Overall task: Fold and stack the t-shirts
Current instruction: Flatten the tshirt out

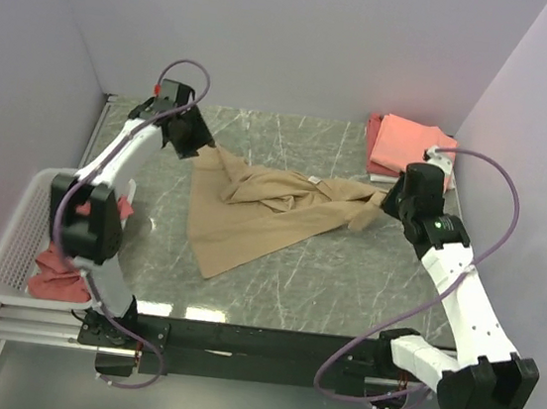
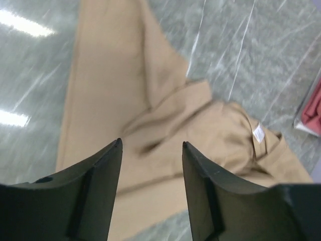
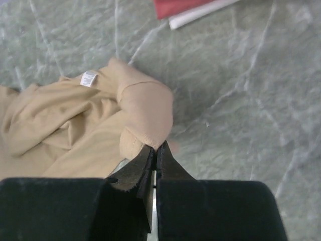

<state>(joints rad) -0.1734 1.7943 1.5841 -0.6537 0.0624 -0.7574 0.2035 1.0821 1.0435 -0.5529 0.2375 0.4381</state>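
Two robot arms reach over a green-gray counter (image 1: 274,284) with white lines in it. One tan t-shirt (image 1: 252,217) lies in the middle of the counter, all crumpled and spread out, not folded yet. Its little white tag (image 3: 89,78) shows near the neck. The left hand (image 2: 152,145) is over the far left corner of the tan t-shirt. Its two fingers stand wide apart and nothing is between them; the cloth is below them. The right hand (image 3: 155,148) is at the right end of the tan t-shirt. Its fingers are pressed tight together and they pinch a small fold of the tan cloth, which bunches up just in front of them. At the far right corner of the counter sit the folded pink t-shirts (image 1: 411,142), in a neat pile, apart from the tan one. On the left side, a white basket (image 1: 10,232) stands at the edge of the counter. A red t-shirt (image 1: 55,276) lies bunched up in the white basket, near its front end.
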